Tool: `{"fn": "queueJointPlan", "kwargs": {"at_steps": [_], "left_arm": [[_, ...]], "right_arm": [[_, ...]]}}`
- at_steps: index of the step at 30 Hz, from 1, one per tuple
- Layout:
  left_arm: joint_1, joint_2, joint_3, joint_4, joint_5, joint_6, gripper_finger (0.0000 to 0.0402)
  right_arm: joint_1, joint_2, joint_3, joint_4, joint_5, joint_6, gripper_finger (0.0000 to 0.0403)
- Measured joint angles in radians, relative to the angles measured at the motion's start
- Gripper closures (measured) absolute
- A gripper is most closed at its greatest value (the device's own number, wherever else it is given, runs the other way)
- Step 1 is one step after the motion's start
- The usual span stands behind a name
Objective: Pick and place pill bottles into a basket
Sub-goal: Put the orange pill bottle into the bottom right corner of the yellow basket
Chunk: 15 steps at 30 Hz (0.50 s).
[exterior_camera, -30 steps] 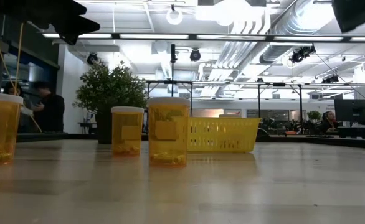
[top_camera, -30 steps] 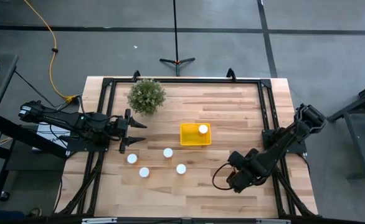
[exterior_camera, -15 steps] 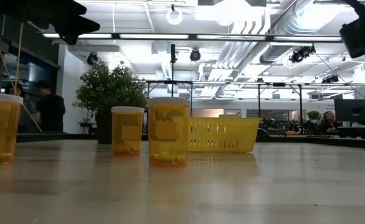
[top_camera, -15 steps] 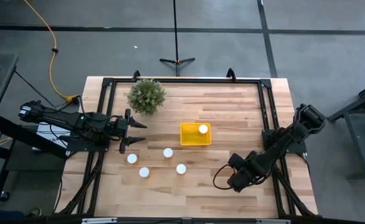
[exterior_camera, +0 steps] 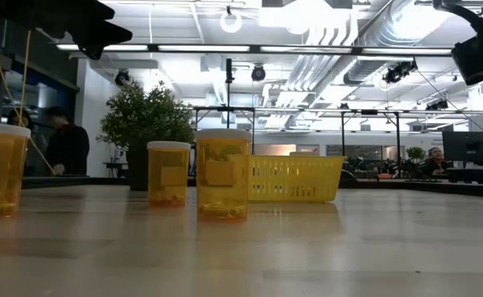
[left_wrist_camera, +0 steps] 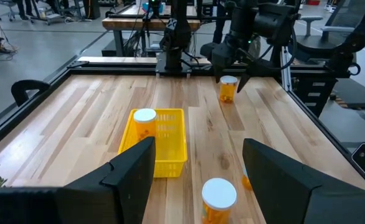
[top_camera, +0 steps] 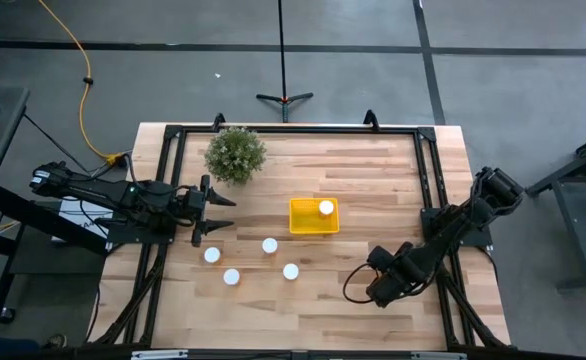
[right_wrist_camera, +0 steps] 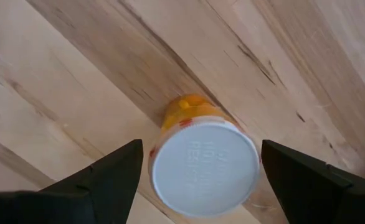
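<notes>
Right gripper (top_camera: 381,290) has edged slightly across the table's near right part; the bottles have not moved.
Its fingers (right_wrist_camera: 108,180) stand wide on either side of an upright pill bottle (right_wrist_camera: 204,165), cap up, hidden from overhead by the arm. Left gripper (top_camera: 216,214) waits, partly open, left of the yellow basket (top_camera: 303,217), which holds one upright bottle (top_camera: 326,208).

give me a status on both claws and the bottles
Right claw open, poised over a pill bottle. Left claw open, waiting. One bottle in basket.
</notes>
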Motion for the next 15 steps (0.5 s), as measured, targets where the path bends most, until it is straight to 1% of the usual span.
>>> {"fn": "queueJointPlan", "kwargs": {"at_steps": [3,15], "left_arm": [[0.0,0.0,0.0,0.0,0.0,0.0,0.0126],[0.0,0.0,0.0,0.0,0.0,0.0,0.0126]], "right_arm": [[0.0,0.0,0.0,0.0,0.001,-0.007,0.0098],[0.0,0.0,0.0,0.0,-0.009,-0.023,0.0165]]}}
